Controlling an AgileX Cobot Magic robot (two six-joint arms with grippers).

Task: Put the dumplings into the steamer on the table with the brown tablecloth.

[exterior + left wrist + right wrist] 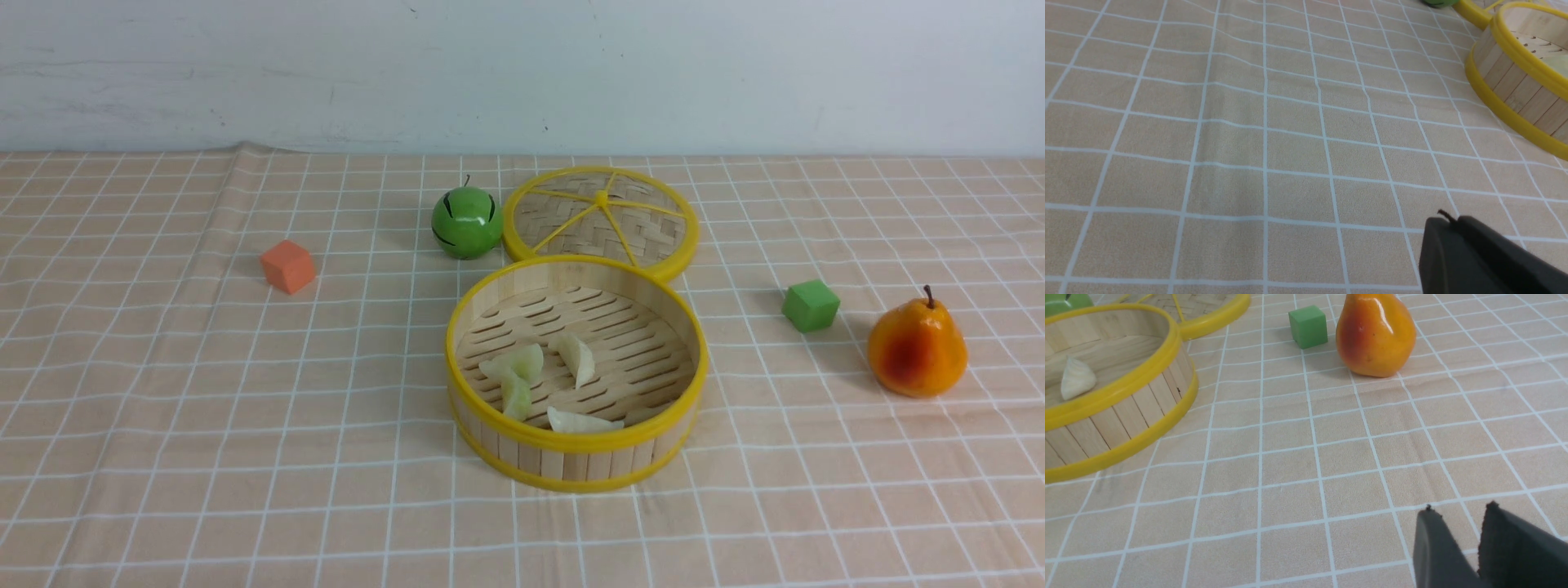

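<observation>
We see all four dumplings (522,363) lying inside the steamer (571,445), two greenish ones touching at its left, a cream one mid-floor, another against the near wall. Steamer sits mid-table on the brown tablecloth (204,408), its lid (602,216) flat just behind, green apple (467,222) beside the lid. Orange cube (287,266) far left, green cube (811,305) and pear (917,347) right. Left gripper (1449,228) fingers pressed together, empty, above bare cloth. Right gripper (1457,526) fingers slightly apart, holding nothing.
</observation>
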